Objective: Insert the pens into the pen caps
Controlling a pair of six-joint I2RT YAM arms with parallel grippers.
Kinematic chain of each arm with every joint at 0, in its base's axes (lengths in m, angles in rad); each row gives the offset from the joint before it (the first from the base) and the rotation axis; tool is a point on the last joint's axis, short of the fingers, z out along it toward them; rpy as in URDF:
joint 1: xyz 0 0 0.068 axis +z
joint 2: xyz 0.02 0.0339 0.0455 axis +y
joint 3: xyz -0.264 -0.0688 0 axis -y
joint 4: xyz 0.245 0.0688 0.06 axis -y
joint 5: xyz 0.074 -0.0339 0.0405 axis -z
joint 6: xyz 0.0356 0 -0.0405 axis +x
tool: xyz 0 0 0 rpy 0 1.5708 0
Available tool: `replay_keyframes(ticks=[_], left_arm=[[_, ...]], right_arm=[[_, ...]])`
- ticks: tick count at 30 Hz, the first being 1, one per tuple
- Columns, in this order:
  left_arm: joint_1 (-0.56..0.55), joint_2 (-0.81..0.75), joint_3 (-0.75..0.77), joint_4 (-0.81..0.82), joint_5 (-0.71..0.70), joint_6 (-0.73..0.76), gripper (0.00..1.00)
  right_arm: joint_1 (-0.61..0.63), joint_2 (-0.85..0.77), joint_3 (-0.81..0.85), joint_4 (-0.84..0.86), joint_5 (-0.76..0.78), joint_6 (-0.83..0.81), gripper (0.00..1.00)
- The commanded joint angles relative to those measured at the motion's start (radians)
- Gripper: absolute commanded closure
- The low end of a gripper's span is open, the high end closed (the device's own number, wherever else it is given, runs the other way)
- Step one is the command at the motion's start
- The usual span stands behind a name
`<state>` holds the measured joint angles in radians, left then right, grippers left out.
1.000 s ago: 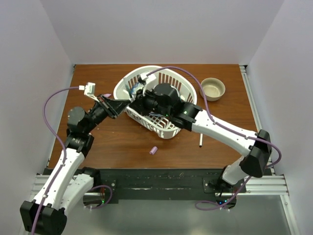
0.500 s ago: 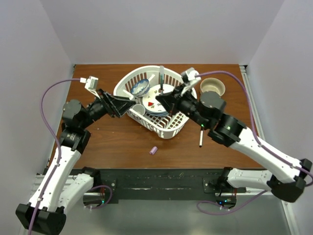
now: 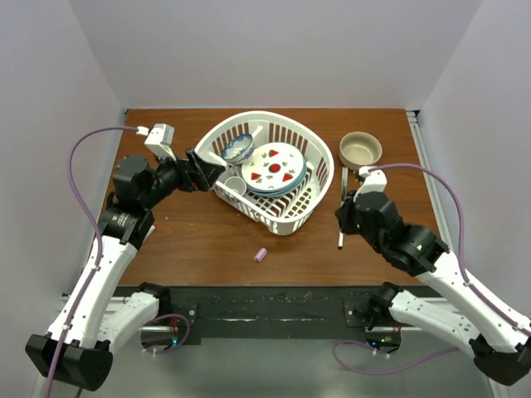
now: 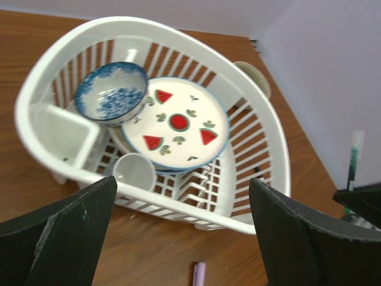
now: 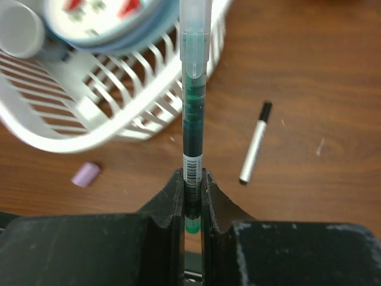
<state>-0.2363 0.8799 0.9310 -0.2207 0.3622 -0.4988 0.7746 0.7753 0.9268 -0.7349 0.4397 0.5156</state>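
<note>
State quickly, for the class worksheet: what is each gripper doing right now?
Left gripper: open, holding nothing.
Right gripper: shut on a green-ink pen, gripped near one end.

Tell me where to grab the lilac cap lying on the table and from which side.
Grip the lilac cap across its round sides at mid-length, coming straight down from above. It lies on its side on the bare table, apart from the basket, so the jaws can likely straddle it. The open left end effector is free.
</note>
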Motion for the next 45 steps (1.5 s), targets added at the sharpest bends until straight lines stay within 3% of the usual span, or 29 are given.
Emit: replay_keyframes(ticks=[1,6,10,14,24,32,45], left_arm=[[-0.001,-0.035,-0.021,-0.060,-0.227,0.101,0.03],[-0.001,-0.087,-0.110,-0.029,-0.316,0.112,0.03],[-0.001,-0.117,-0.149,-0.023,-0.397,0.117,0.03],[-0.001,-0.130,-0.155,-0.023,-0.390,0.121,0.03],[-0.001,-0.137,-0.159,-0.022,-0.368,0.121,0.03],[-0.001,-0.139,-0.158,-0.025,-0.368,0.115,0.03],[-0.001,-0.130,-0.152,-0.029,-0.393,0.118,0.04]], right_arm=[[-0.040,0.007,-0.126,-0.098,0.030,0.104,1.00],[-0.118,0.102,-0.170,-0.069,-0.071,0.175,1.00],[-0.240,0.180,-0.285,0.085,-0.197,0.176,1.00],[-0.313,0.268,-0.350,0.184,-0.213,0.173,0.99],[-0.367,0.386,-0.332,0.223,-0.223,0.130,0.84],[-0.382,0.473,-0.302,0.215,-0.223,0.110,0.78],[-0.382,0.434,-0.257,0.123,-0.213,0.107,0.70]])
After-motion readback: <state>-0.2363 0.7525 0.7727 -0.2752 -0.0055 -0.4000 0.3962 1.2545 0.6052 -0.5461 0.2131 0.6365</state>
